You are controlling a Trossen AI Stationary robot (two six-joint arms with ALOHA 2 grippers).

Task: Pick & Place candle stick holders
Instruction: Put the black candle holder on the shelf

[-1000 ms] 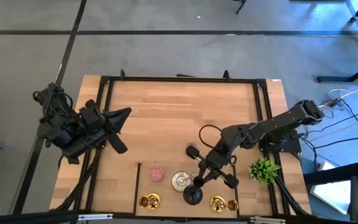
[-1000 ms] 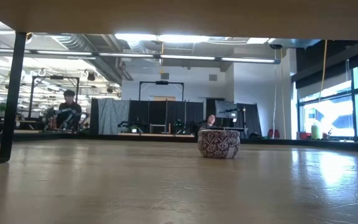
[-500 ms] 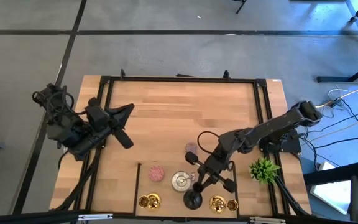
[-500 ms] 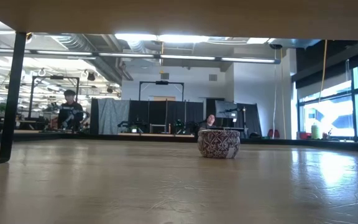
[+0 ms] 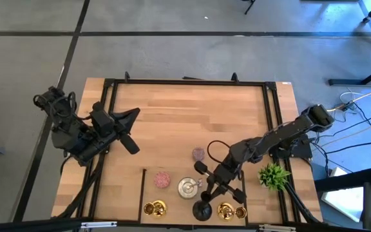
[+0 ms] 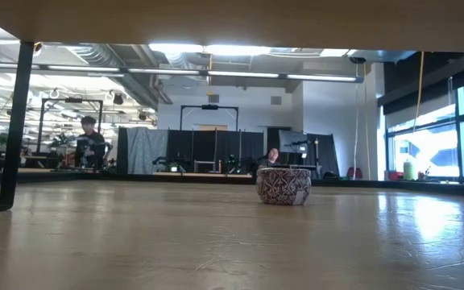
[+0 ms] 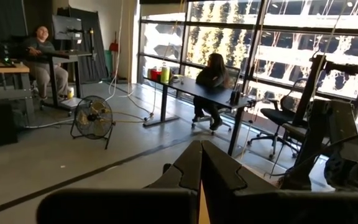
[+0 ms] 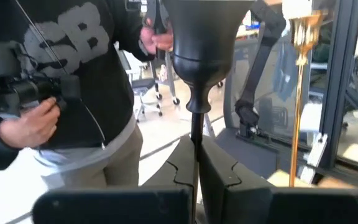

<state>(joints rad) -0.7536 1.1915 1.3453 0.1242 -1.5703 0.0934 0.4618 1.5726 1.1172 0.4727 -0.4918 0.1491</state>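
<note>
Near the counter's front edge, right gripper [image 5: 206, 191] is held high, clamped on black holder [image 8: 194, 56] stem; left gripper [image 5: 133, 129] closed, empty, raised at left.

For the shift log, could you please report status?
Right gripper shut on black thin-stemmed candle holder, near table's front edge. Left gripper shut, idle. Gold holders alongside.
</note>
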